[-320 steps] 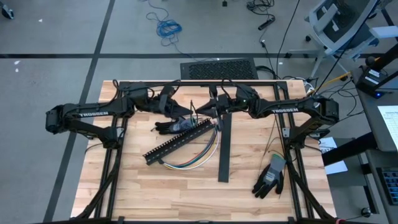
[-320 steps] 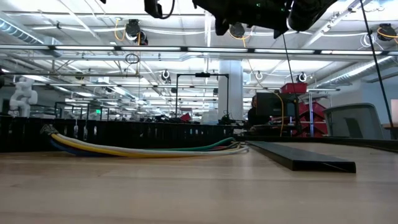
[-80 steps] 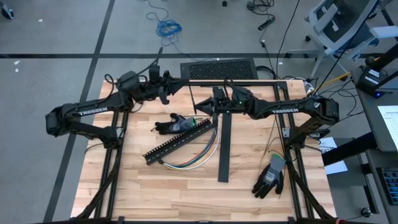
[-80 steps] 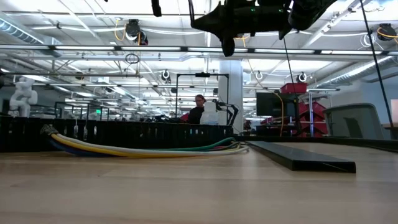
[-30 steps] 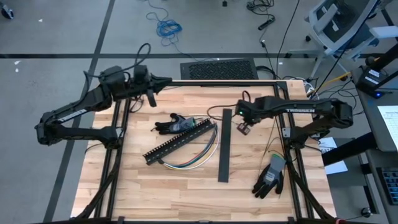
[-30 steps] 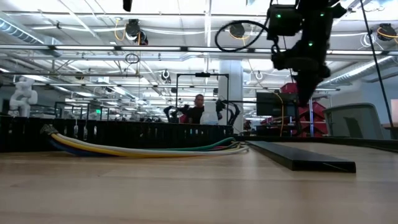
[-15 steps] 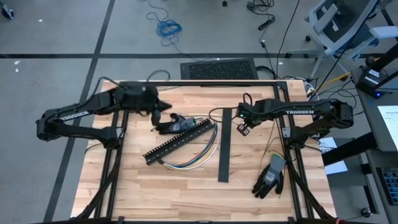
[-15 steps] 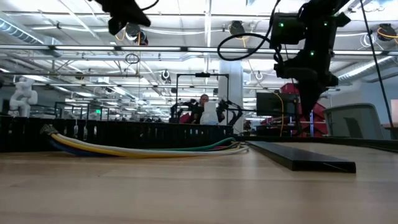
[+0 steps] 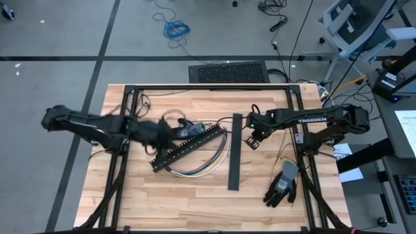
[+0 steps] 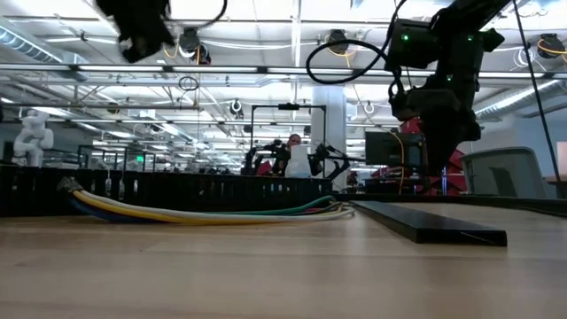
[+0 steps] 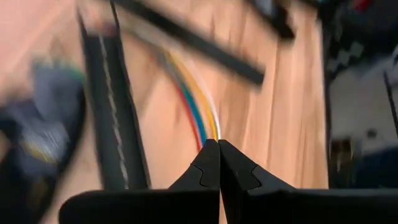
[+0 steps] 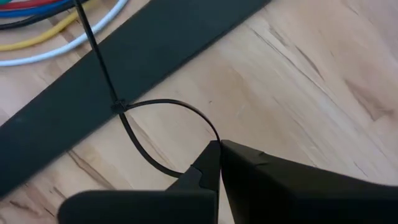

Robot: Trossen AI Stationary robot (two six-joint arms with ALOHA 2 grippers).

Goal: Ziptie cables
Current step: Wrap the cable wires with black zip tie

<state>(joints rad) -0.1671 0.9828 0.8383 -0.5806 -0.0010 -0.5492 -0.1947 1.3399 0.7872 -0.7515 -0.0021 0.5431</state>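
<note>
A pale butcher-block wooden table (image 9: 195,195), its planks streaked with darker grain, is seen from above inside a black tubular frame. Near the middle of the table, toward its left edge, a black slotted duct (image 9: 188,148) with comb-like teeth lies at a slant. The cables (image 9: 207,162), a loose bundle of thin smooth wires in white, yellow, green and some red, are curved along the duct's near side, touching it, with one end by the duct's left end and the other by its right end. A flat matte black strip (image 9: 234,152) is laid straight from the far side toward the near edge, just right of the cables.

The left gripper (image 11: 218,144) is held over the left part of the table, above the duct and the cables; its dark angular fingers are pressed together with nothing between them. The right gripper (image 12: 219,144) is held right of the black strip, well apart from the cables, and is clamped on a thin glossy black zip tie (image 12: 163,124), already closed into a loop, whose long tail crosses the strip. A dark work glove (image 9: 282,184) with a grey cuff lies near the table's near right corner.
</note>
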